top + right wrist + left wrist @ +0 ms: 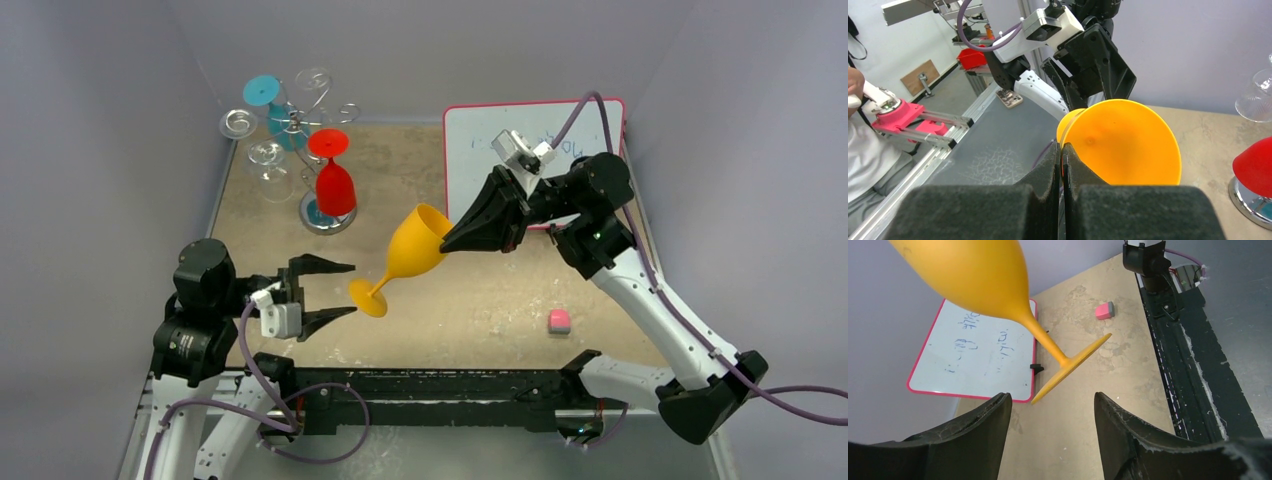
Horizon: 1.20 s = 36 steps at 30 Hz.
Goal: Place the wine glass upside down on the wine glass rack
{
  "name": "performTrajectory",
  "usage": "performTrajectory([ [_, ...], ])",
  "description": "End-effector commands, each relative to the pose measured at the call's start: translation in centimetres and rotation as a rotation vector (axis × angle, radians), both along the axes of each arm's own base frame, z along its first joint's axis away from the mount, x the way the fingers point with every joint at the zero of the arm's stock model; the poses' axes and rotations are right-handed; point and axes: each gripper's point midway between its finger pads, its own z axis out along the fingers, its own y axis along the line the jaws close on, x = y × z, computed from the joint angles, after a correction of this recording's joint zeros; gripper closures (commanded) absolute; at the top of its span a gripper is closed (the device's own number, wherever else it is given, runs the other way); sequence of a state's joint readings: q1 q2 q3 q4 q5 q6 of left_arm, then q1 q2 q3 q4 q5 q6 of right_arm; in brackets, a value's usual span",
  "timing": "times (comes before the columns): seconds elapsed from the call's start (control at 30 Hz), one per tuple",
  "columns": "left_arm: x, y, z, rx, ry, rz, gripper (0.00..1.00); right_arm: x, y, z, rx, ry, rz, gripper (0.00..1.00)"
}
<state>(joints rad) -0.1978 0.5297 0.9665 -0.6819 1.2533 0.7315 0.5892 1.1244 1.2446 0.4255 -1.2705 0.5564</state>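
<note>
My right gripper (448, 240) is shut on the rim of an orange wine glass (410, 250) and holds it tilted in the air, foot (367, 298) pointing toward the left arm. In the right wrist view its fingers (1050, 170) pinch the bowl's rim (1120, 142). My left gripper (345, 290) is open and empty, its tips just left of the glass foot; in the left wrist view the glass (998, 285) hangs above and ahead of the gripper (1052, 402). The silver wire rack (310, 130) stands at the back left, holding upside-down red (334, 180), teal (272, 105) and clear (268, 168) glasses.
A whiteboard (560, 130) with a pink border lies at the back right, under the right arm. A small pink eraser (559, 320) lies on the table at the front right. A black rail (440, 385) runs along the near edge.
</note>
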Motion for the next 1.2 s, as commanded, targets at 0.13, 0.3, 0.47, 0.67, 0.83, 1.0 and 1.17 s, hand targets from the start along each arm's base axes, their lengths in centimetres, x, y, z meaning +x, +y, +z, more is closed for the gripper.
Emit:
performTrajectory([
  [0.13,-1.4,-0.4,0.8,-0.012,-0.066,-0.101,0.46,0.0,0.3,1.2,0.053,-0.01,0.03,1.0],
  [0.3,-1.7,-0.4,0.9,-0.015,-0.072,-0.11,0.53,0.4,0.6,0.9,0.057,0.008,0.041,1.0],
  [0.47,-1.8,-0.4,0.9,-0.016,-0.071,-0.115,0.62,0.7,1.0,0.3,0.046,0.035,0.061,1.0],
  [0.67,-1.9,-0.4,0.8,-0.017,-0.07,-0.117,0.79,1.0,1.2,0.0,0.05,0.05,0.067,1.0],
  [0.83,-2.0,-0.4,0.8,-0.018,-0.071,-0.11,0.95,1.5,1.5,-0.4,0.047,0.062,0.062,1.0],
  [1.0,-2.1,-0.3,0.9,-0.022,-0.073,-0.105,1.0,2.1,1.9,-0.4,0.054,0.083,0.04,0.94],
  [1.17,-2.2,-0.3,1.1,-0.023,-0.08,-0.103,1.0,2.5,2.1,-0.3,0.057,0.108,0.018,0.78],
])
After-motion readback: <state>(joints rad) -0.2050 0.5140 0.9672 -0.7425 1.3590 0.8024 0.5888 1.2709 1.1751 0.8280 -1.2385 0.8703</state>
